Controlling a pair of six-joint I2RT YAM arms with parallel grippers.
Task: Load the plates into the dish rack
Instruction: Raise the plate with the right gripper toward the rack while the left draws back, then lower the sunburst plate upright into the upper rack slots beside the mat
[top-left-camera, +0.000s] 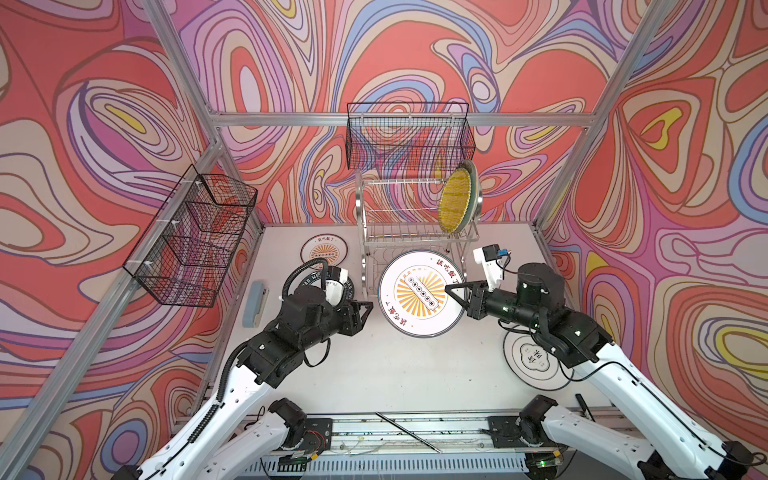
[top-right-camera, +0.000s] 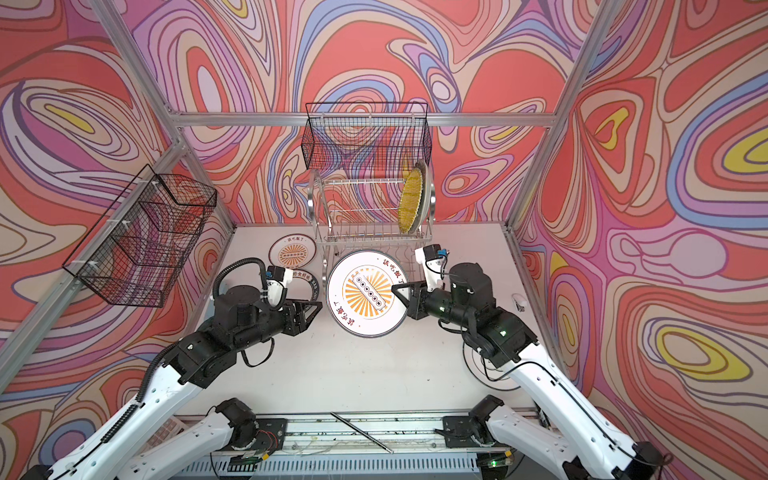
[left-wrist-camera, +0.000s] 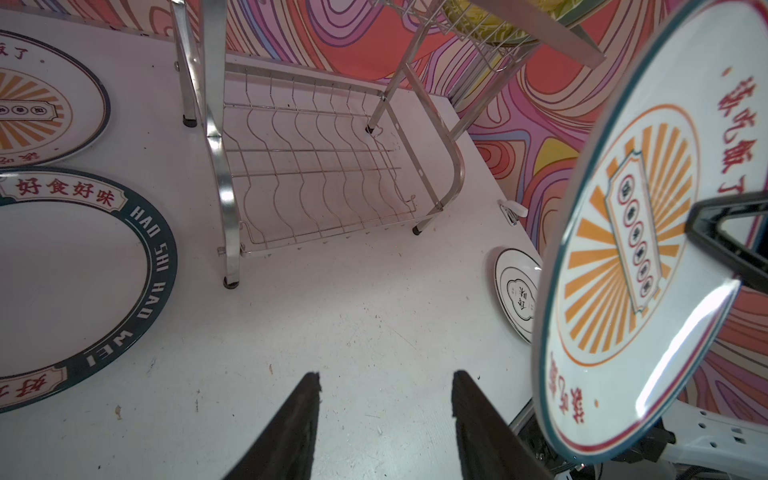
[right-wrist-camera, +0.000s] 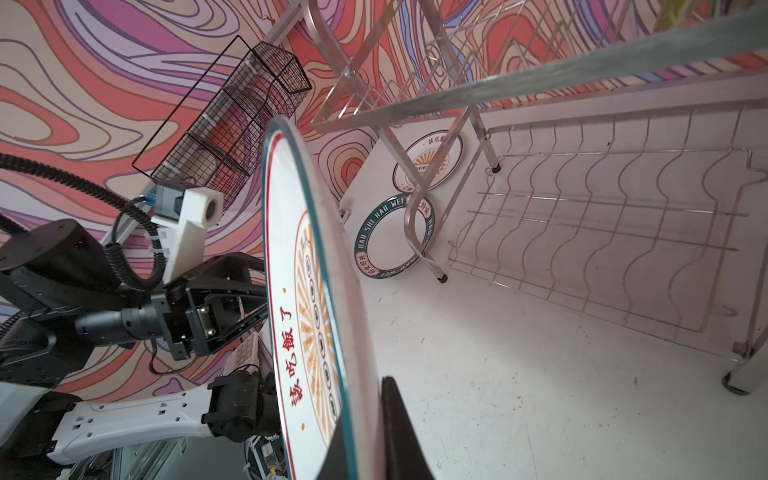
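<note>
Right gripper (top-left-camera: 451, 290) clamps the sunburst plate (top-left-camera: 409, 291) by its rim, plate up on edge, face toward the left arm. Left gripper (left-wrist-camera: 386, 374) gapes, empty.

On the white table (top-left-camera: 374, 374), the chrome dish rack (top-left-camera: 415, 237) stands far centre; sunburst plate (top-left-camera: 325, 249) flat at its left, green-lettered plate (left-wrist-camera: 75, 286) just nearer; black-ringed plate (top-left-camera: 530, 365) near right.

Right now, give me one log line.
left gripper: open, empty | right gripper: shut on sunburst plate, lifted | dish rack: yellow plate in upper tier
</note>
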